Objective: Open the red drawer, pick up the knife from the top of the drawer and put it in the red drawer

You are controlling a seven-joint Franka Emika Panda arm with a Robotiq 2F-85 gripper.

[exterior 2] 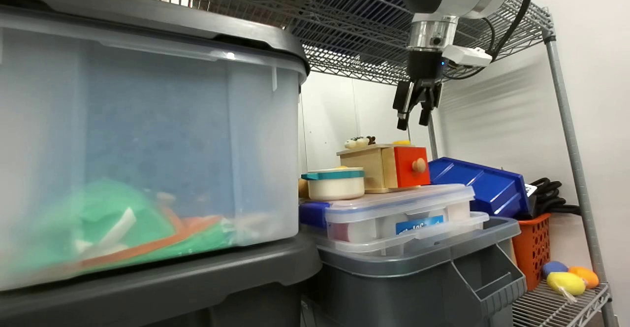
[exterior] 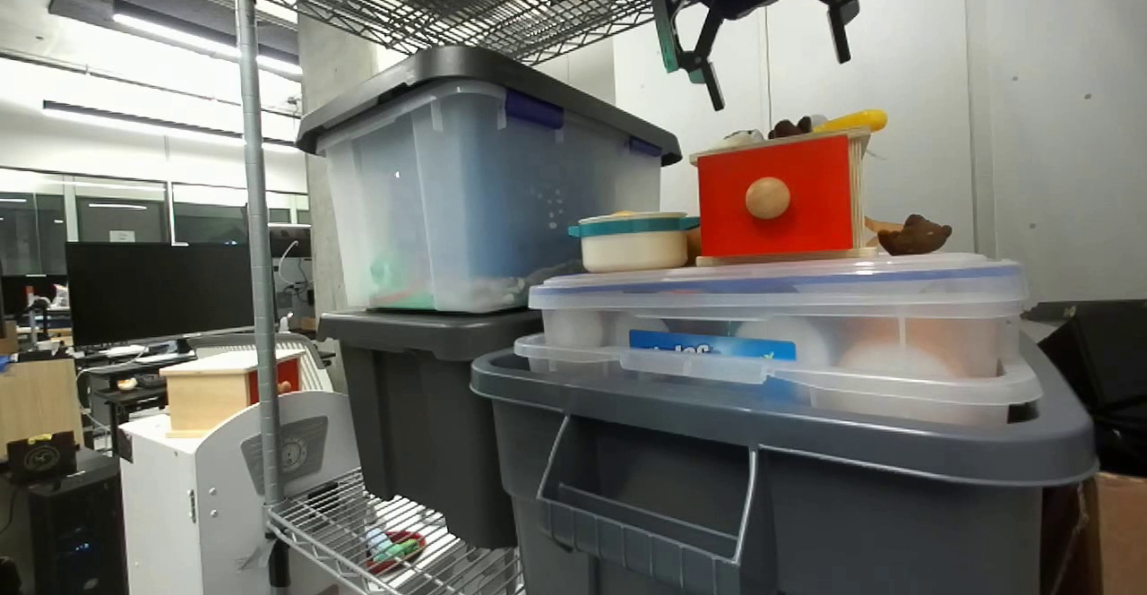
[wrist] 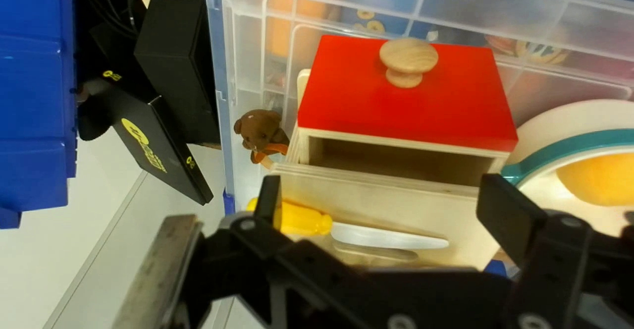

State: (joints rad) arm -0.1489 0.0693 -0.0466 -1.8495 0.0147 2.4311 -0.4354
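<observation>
Clearly, the red drawer (wrist: 401, 108) already stands partly open, its knob (wrist: 409, 56) facing out and a dark gap into the inside showing behind the front. The knife (wrist: 361, 233) lies on the flat top of the pale box (wrist: 426, 207), its yellow handle (exterior: 851, 121) poking a little past a side edge in an exterior view. Above it the fingers (wrist: 512, 217) are spread wide with nothing held between them, well apart from the box in both exterior views.

My guess is that the knife is light and stiff, more toy than steel, and hard to harm with a firm squeeze. The plump handle looks smooth and could roll or slip a little, yet it should give the best hold, near where it meets the blade (wrist: 391, 237), so that the piece does not tip. The blade, thin and lying flat, seems a poor place to pinch. The knife runs nearly along the line from one finger to the other, so turning before coming down would probably let them close across the handle. A pale oval (wrist: 376, 251) beside the blade could be a cut-out in the top or something lying there; the blur leaves it unclear.
</observation>
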